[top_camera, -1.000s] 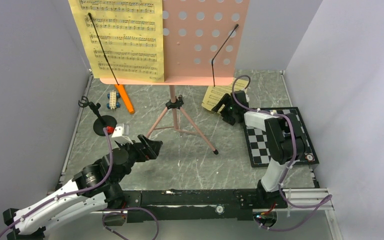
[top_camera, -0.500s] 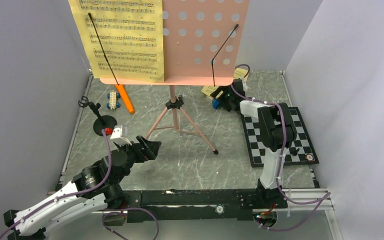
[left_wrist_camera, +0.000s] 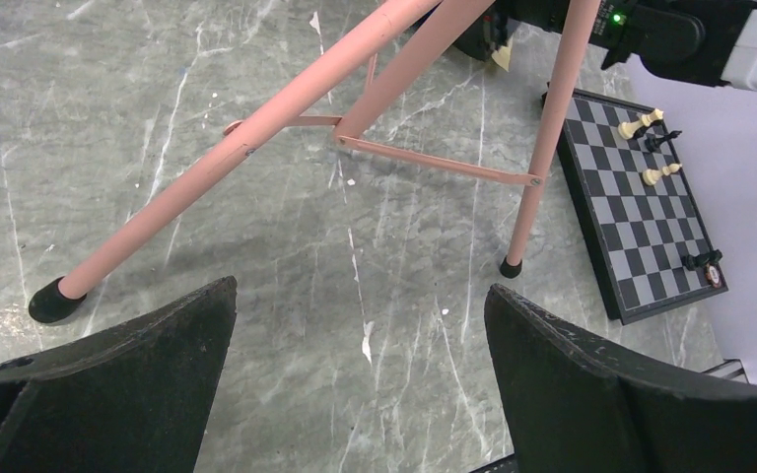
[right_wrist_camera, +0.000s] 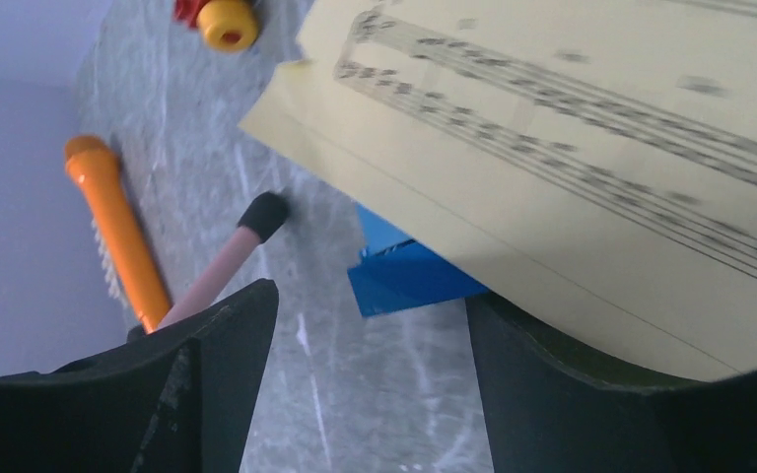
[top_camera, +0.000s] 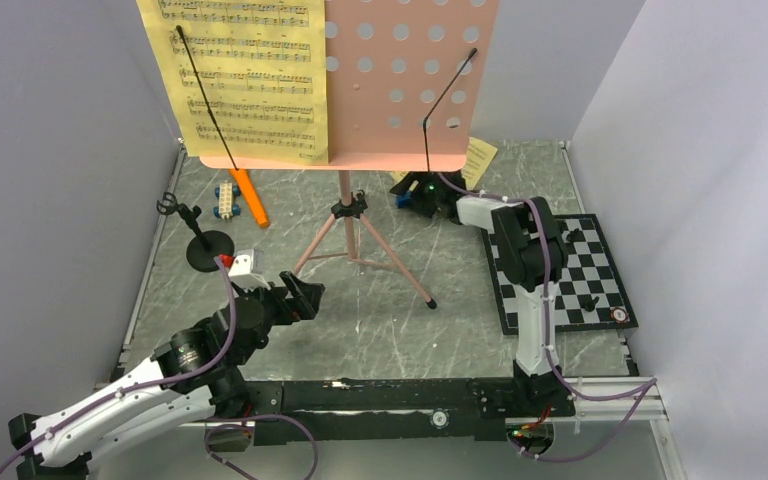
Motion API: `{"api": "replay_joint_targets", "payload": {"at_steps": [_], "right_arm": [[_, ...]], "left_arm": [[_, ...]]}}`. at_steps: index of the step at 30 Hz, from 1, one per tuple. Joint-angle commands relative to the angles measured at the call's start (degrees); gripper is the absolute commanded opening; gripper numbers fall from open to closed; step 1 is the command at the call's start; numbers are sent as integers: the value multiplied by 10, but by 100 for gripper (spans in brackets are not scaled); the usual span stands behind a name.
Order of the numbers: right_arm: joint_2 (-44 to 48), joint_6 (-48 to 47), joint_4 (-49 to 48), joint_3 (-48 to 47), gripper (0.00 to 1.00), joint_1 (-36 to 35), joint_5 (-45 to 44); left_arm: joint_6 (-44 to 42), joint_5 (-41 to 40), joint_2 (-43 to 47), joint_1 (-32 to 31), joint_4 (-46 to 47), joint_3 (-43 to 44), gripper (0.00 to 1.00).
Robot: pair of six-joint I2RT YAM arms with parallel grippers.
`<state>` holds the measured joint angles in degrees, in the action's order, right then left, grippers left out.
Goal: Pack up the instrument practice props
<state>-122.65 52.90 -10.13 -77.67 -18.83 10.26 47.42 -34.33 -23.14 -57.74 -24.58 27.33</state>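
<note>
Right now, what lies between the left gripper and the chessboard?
One tripod leg of the pink music stand stands there; the left wrist view shows it.

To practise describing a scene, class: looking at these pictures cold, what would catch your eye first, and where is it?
The tall pink music stand dominates the middle of the table, with yellow sheet music held on its left half. Back right of its tripod, the right gripper hovers open-jawed at loose yellow pages, with a chessboard on the right.
</note>
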Motion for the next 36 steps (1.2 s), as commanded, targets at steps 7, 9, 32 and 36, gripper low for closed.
{"api": "replay_joint_targets", "payload": {"at_steps": [7, 9, 32, 36], "right_arm": [[9, -11, -35, -41, 78, -11, 79], [50, -11, -41, -13, 79, -3, 78], [58, -6, -3, 52, 81, -4, -1], [43, 18, -17, 56, 82, -4, -41]], "left_arm": [[3, 11, -6, -1, 20, 3, 99], [3, 12, -6, -1, 23, 1, 99], [19, 19, -3, -1, 26, -18, 99], [17, 17, -9, -1, 21, -18, 99]]}}
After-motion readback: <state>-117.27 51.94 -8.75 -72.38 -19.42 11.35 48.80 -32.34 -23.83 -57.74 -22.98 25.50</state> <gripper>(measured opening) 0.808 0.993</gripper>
